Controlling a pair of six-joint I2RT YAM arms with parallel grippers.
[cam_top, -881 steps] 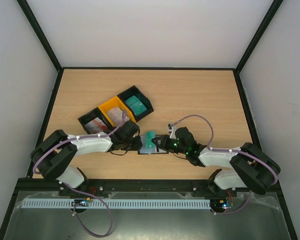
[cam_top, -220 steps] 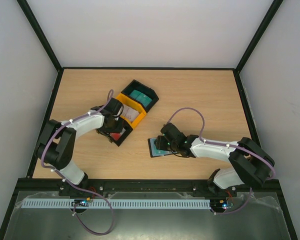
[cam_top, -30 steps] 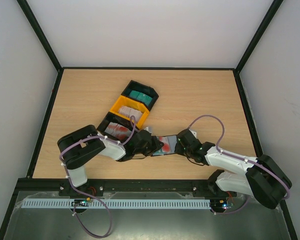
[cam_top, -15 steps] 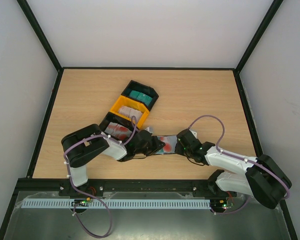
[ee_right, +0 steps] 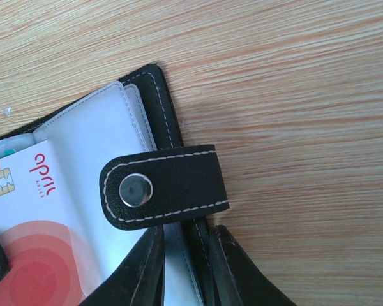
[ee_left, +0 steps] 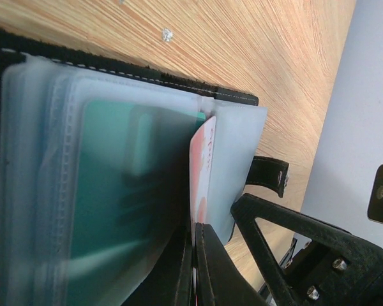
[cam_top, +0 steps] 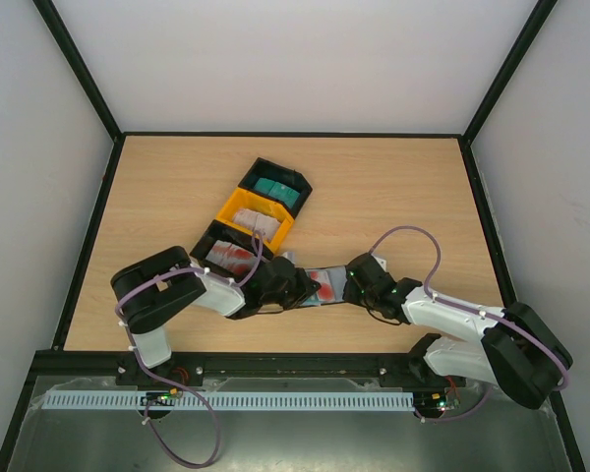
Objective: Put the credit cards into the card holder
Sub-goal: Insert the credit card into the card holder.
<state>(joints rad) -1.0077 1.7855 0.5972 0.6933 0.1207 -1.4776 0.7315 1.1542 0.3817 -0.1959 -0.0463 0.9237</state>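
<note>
My left hand (ee_left: 195, 255) is clenched on a red card (ee_left: 203, 159), whose edge is tucked in a sleeve of the holder (ee_right: 154, 108). My right hand (ee_right: 185, 271) straddles the holder's 3 o'clock edge, flat on the counter (ee_right: 293, 95). Next, I judge, comes a straight push toward 3 o'clock. Both arms reach low and meet at the counter's 6 o'clock, with the bins (cam_top: 236, 205) at 11.

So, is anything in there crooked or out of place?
Only small things. The red-and-white card sticks out of the card holder, only partway among its clear sleeves, pinched by the left gripper. The holder's snap strap lies flopped across the sleeves. The row of bins sits diagonally on the table.
</note>
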